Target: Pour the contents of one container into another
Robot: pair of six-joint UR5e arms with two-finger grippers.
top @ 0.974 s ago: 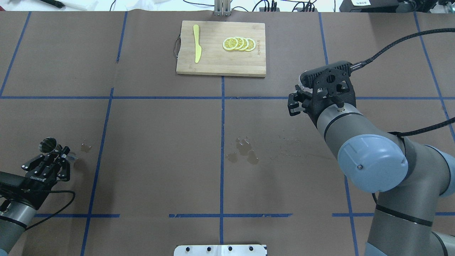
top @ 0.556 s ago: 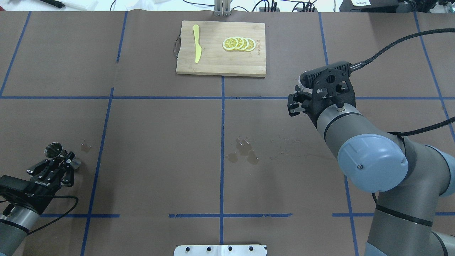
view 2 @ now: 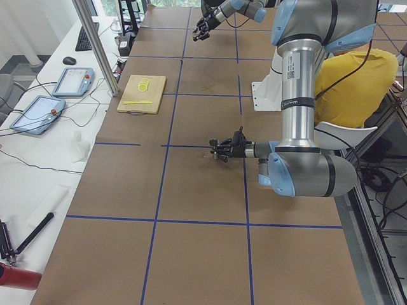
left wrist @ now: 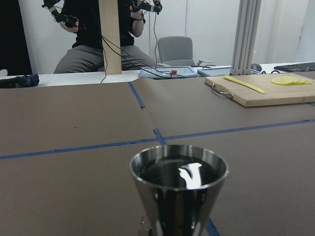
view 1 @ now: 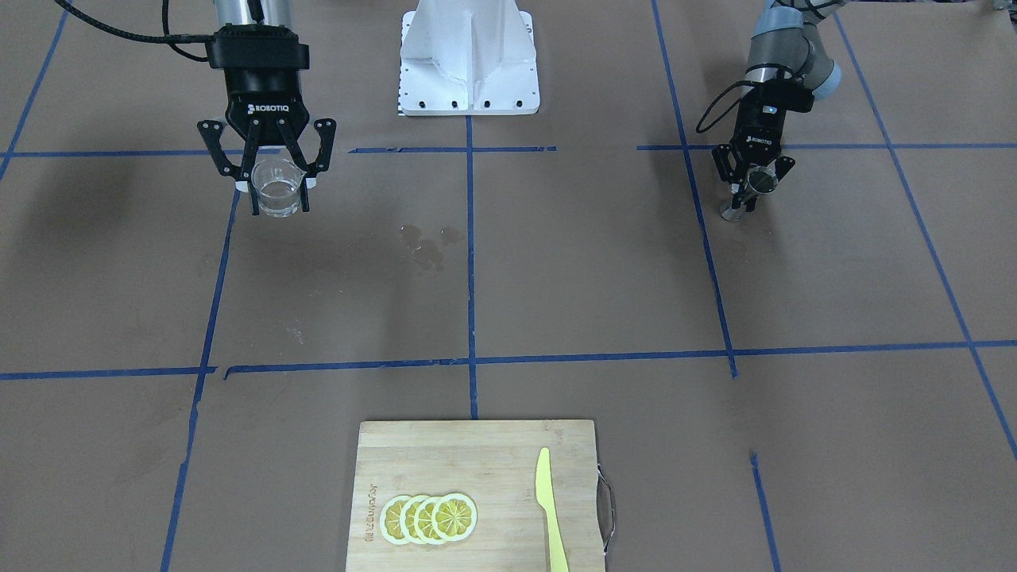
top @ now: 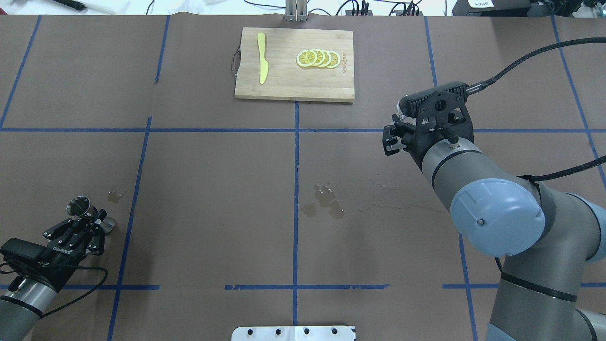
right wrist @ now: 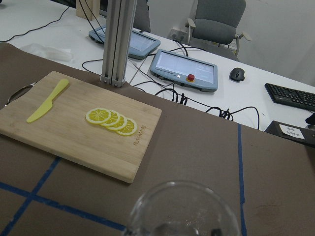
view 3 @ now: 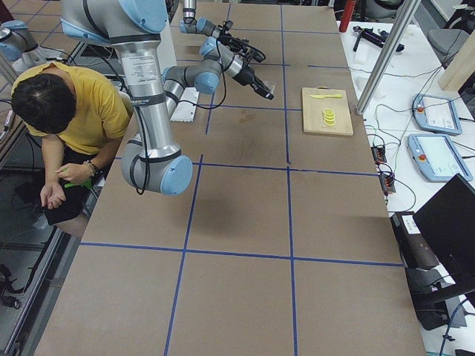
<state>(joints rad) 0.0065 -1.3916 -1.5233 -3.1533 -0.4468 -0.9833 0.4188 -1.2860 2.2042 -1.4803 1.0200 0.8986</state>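
Note:
The clear glass cup (view 1: 279,187) hangs above the table with a little clear liquid in it, and my right gripper (view 1: 280,199) is shut on its sides. From overhead the right gripper (top: 394,140) hides most of the cup; in the right wrist view only its rim (right wrist: 183,210) shows at the bottom. The steel jigger (top: 79,207) stands upright at the table's near left, with my left gripper (top: 97,220) shut on its waist. Across the table the jigger (view 1: 759,183) and left gripper (view 1: 750,191) sit at the right. The jigger's upper cone (left wrist: 178,183) shows at the lower middle of the left wrist view.
A bamboo cutting board (top: 284,85) at the far middle carries lemon slices (top: 318,58) and a yellow knife (top: 262,57). Wet patches (top: 325,202) mark the brown paper near the centre, and a smaller one (top: 114,194) lies by the jigger. A person in yellow (view 3: 70,111) sits behind the robot.
My left gripper has carried the jigger toward the robot's side and slightly toward the centre. The right arm with the glass cup has stayed still.

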